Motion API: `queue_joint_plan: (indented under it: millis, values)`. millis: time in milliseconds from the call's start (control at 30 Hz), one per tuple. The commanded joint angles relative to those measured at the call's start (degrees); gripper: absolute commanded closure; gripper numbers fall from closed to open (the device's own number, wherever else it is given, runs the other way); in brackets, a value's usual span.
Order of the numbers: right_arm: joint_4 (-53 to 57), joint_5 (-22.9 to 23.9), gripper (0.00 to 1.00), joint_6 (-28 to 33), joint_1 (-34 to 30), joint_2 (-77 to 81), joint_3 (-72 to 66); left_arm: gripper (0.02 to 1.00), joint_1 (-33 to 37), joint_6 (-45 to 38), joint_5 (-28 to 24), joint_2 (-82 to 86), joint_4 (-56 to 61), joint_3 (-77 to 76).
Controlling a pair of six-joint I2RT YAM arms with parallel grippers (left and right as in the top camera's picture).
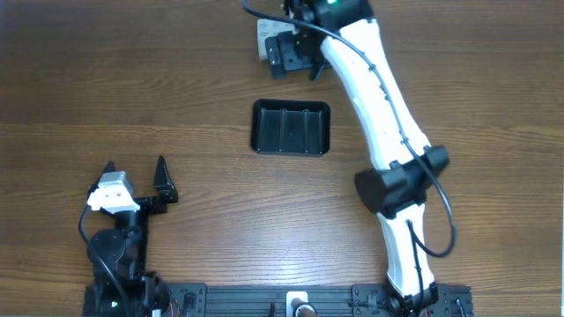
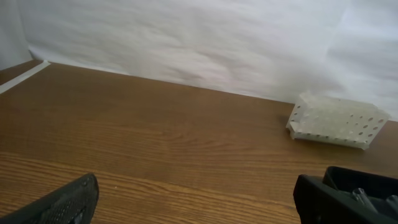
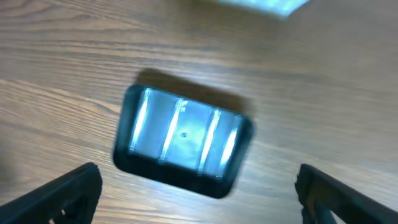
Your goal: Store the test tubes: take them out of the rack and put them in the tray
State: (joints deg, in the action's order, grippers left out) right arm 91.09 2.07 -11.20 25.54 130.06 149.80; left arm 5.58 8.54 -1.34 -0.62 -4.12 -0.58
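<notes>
The black tray [image 1: 291, 129] lies mid-table, and its ribbed inside [image 3: 183, 140] looks empty. A white perforated rack [image 1: 264, 35] sits at the far edge, also seen across the table as the rack [image 2: 339, 120]. I cannot make out any test tubes. My right gripper [image 1: 295, 53] hangs high near the rack; its wrist view shows the right gripper [image 3: 199, 208] open and empty, looking down on the tray. My left gripper [image 1: 137, 173] is raised at the near left, and this left gripper [image 2: 193, 208] is open with nothing in it.
Bare wooden table [image 1: 132, 79] surrounds the tray on all sides. A white backdrop [image 2: 199, 43] rises behind the table's far edge. The right arm's white links [image 1: 388, 114] stretch over the table to the right of the tray.
</notes>
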Motion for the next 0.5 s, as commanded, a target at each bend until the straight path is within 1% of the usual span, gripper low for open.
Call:
queue_joint_plan:
  millis: [33,233,500]
  values:
    - [1.03,3.45,0.009,6.6,-1.16,-5.99,1.11,0.02,-0.22,-0.85,-0.57,0.35,-0.26,0.24]
    - [6.21,7.06,0.007,6.58,-2.14,-12.87,0.9,0.02,-0.22,-0.85,-0.57,0.35,-0.26,0.24]
    - [6.21,7.5,0.009,6.6,-3.41,-23.54,-5.49,0.02,-0.22,-0.85,-0.57,0.35,-0.26,0.24]
